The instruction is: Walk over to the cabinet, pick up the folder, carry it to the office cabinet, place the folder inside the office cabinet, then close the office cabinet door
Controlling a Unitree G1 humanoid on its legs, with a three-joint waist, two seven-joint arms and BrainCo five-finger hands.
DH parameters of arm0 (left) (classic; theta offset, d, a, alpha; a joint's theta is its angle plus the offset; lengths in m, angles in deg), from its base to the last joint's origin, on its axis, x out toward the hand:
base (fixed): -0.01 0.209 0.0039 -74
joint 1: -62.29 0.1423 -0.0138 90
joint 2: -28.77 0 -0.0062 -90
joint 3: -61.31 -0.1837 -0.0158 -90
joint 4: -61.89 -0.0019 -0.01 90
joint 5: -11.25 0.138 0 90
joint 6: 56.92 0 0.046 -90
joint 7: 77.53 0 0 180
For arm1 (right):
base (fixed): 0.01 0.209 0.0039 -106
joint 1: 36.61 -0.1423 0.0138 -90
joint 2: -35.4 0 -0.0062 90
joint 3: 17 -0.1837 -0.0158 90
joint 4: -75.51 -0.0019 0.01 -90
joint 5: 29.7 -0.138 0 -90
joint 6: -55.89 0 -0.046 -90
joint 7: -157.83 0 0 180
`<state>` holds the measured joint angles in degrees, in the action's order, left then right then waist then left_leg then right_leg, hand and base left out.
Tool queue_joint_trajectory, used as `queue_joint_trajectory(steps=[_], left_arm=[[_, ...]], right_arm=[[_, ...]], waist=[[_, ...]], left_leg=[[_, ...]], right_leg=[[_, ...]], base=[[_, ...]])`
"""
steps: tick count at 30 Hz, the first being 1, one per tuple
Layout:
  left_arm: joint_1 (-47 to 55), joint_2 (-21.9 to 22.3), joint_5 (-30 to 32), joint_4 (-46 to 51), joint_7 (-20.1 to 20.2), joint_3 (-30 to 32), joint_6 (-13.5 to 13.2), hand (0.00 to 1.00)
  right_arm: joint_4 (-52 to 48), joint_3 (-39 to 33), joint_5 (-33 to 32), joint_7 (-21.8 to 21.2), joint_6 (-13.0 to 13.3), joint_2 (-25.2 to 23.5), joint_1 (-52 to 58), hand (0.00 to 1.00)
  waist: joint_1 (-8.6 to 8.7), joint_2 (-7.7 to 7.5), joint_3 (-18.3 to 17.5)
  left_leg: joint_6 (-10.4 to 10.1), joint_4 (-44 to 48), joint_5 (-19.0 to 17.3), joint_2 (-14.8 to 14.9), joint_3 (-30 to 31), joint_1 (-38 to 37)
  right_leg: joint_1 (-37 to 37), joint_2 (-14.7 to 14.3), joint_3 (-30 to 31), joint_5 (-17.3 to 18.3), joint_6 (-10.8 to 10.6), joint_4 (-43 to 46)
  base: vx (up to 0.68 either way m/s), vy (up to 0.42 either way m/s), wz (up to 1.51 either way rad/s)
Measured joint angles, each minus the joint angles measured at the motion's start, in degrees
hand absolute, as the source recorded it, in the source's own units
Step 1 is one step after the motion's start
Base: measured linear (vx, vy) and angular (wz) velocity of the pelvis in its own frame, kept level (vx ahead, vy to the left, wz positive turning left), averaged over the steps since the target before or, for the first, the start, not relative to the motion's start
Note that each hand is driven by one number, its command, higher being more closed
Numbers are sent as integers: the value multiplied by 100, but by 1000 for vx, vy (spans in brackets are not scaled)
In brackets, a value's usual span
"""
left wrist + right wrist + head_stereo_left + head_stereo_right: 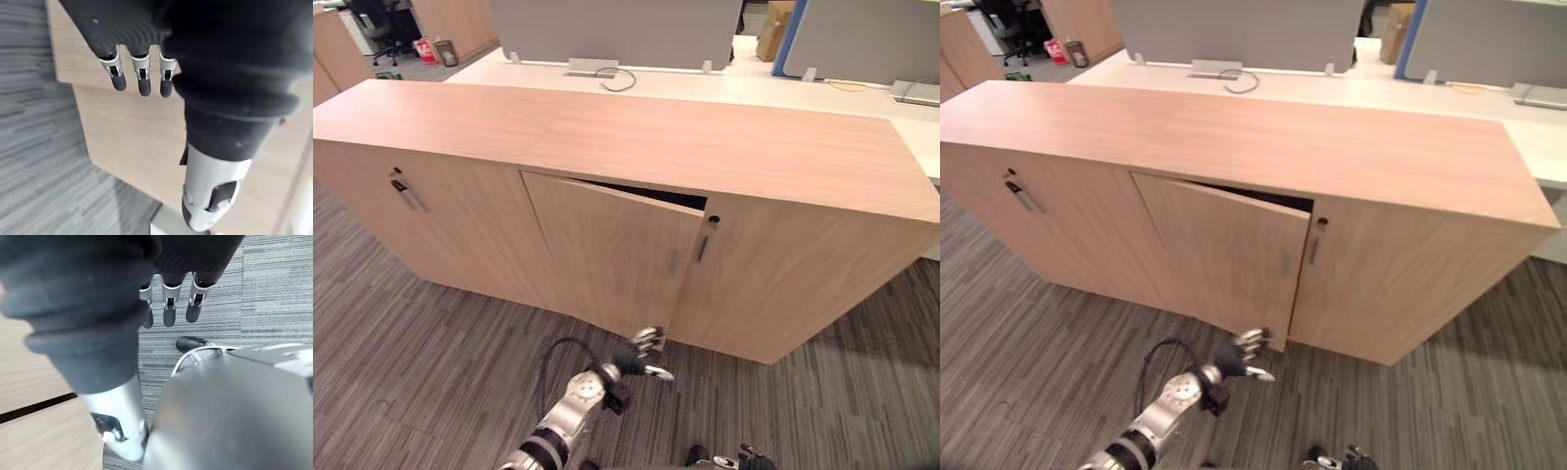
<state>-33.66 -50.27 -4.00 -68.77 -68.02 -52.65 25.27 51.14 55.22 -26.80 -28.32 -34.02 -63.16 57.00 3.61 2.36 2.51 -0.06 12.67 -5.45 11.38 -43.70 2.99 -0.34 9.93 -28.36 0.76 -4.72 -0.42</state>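
A long low wooden office cabinet (pixel 636 137) stands before me on grey carpet. Its middle door (pixel 607 250) is ajar, swung out a little at its right edge, with a dark gap along the top. My left hand (pixel 646 354) is low by the bottom corner of that door's free edge. In the left wrist view its fingers (pixel 144 78) are straight, close to the door's wood face (pixel 132 137); the hand is open and holds nothing. My right hand (pixel 744 458) hangs at the bottom of the view, fingers (pixel 168 303) relaxed over the carpet, open.
The doors to the left (pixel 431 225) and right (pixel 783 284) are shut, each with a small dark handle. Behind the cabinet run white desks (pixel 705 83) with grey partition screens (pixel 617 29), a looped cable and a cardboard box (pixel 773 29). An office chair (pixel 382 24) stands far back left.
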Motion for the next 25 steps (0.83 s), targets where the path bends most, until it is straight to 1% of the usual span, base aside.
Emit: queue_joint_trajectory(steps=[1, 2, 3, 4, 5, 6, 7, 8, 9, 10, 11, 12, 13, 14, 15, 16, 18, 25], left_arm=[[153, -54, -20, -214, -125, 285, 1, 0], [232, -97, -28, -304, -168, 415, -2, 0], [382, -208, -25, -453, -227, 616, -5, 0], [470, -273, -25, -527, -236, 729, -5, 0], [656, -332, -30, -665, -234, 999, -3, 0], [846, -335, -53, -732, -233, 1318, -2, 0], [927, -312, -62, -756, -231, 1439, -1, 0], [1121, -249, -44, -887, -232, 1749, -5, 0], [1190, -204, 28, -1039, -266, 1952, -12, 0], [1187, -153, 133, -1196, -327, 2135, -19, 0], [1184, -146, 165, -1337, -366, 2309, -15, 0], [1221, -150, 169, -1454, -446, 2450, -12, 0], [1228, -138, 167, -1478, -478, 2500, -11, 0], [1253, -127, 179, -1518, -520, 2560, -10, 0], [1288, -123, 227, -1518, -555, 2571, -12, 0], [1343, -114, 333, -1520, -571, 2597, -13, 0], [1428, -88, 442, -1520, -581, 2673, -21, 0], [1463, -15, 701, -1512, -679, 2754, -71, 0]], right_arm=[[0, 58, -116, 1, 2, -1, 27, 0], [-1, 119, -177, 1, 3, 0, 52, 0], [3, 153, -179, 1, 2, -7, 72, 0], [9, 153, -179, 1, 3, -5, 68, 0], [47, 152, -179, 0, 8, 0, 61, 0], [71, 160, -175, -4, 11, 21, 50, 0], [70, 162, -175, -5, 18, 33, 16, 0], [151, 168, -174, -4, 34, 161, -97, 0], [153, 199, -174, -5, 60, 175, -141, 0], [148, 229, -173, -12, 99, 190, -194, 0], [145, 239, -174, -10, 116, 106, -215, 0], [137, 322, -178, -11, 130, 17, -183, 0], [124, 329, -189, -9, 137, 6, -169, 0], [123, 336, -195, -2, 137, 7, -156, 0], [122, 336, -233, 10, 137, 6, -155, 0], [122, 336, -328, 14, 137, -1, -138, 0], [122, 326, -406, 29, 137, -8, -110, 0], [28, 133, -400, 128, 178, -173, -85, 0]], waist=[[0, 8, -5], [-5, 12, -8], [-35, 6, -2], [-63, -4, 11], [-78, -12, 18], [-132, -55, 78], [-189, -55, 96], [-382, -3, 194], [-402, 49, 176], [-410, 137, 232], [-424, 140, 238], [-398, 48, 240], [-383, 19, 233], [-378, -35, 216], [-373, -48, 210], [-360, -45, 203], [-346, -28, 184], [-338, -51, 137]], left_leg=[[-47, 155, -82, 158, -16, -16], [-86, 257, -116, 255, -12, -29], [-207, 509, -141, 453, 2, -49], [-202, 704, -137, 551, 35, -49], [-222, 1132, -152, 751, 377, 57], [-232, 1682, -225, 897, 1125, 410], [-327, 1738, -315, 793, 1674, 527], [-651, 1211, -574, 141, 3287, 597], [-710, 691, -549, -125, 3905, 547], [-671, 365, -78, -216, 4178, 430], [-550, 332, -27, -223, 4117, 353], [-523, 188, -10, -308, 4108, 264], [-505, 81, 26, -339, 4078, 214], [-447, -202, 153, -442, 4027, 97], [-421, -442, 271, -511, 3984, -13], [-396, -758, 412, -589, 3967, -151], [-371, -1016, 511, -644, 3969, -262], [-378, -1246, 530, -672, 3948, -490]], right_leg=[[54, -105, 44, -16, 24, -40], [87, -166, 62, -31, 46, -68], [127, -263, 179, -97, 137, -113], [125, -330, 270, -157, 201, -111], [155, -451, 443, -313, 251, -70], [198, -536, 558, -267, 371, -4], [198, -554, 637, -272, 406, 17], [199, -544, 881, -284, 397, 81], [204, -572, 977, -282, 396, 77], [251, -668, 1046, -273, 373, 59], [319, -663, 1133, -289, 328, 10], [360, -598, 1132, -285, 286, -42], [350, -562, 1136, -285, 278, -45], [334, -470, 1148, -281, 227, -68], [328, -416, 1156, -279, 194, -89], [325, -374, 1158, -266, 152, -104], [323, -351, 1153, -248, 121, -118], [459, -372, 1148, -220, 82, -215]], base=[[88, -213, -28], [79, -183, -19], [69, -149, -16], [82, -214, -21], [106, -281, -29], [115, -247, -35], [194, -176, -84], [181, -63, -89], [233, 37, -97], [150, 92, -57], [171, 117, -35], [93, 78, -13], [114, 105, 3], [83, 85, 2], [116, 89, 4], [84, 43, 3], [93, 46, 3], [59, 44, -1]])
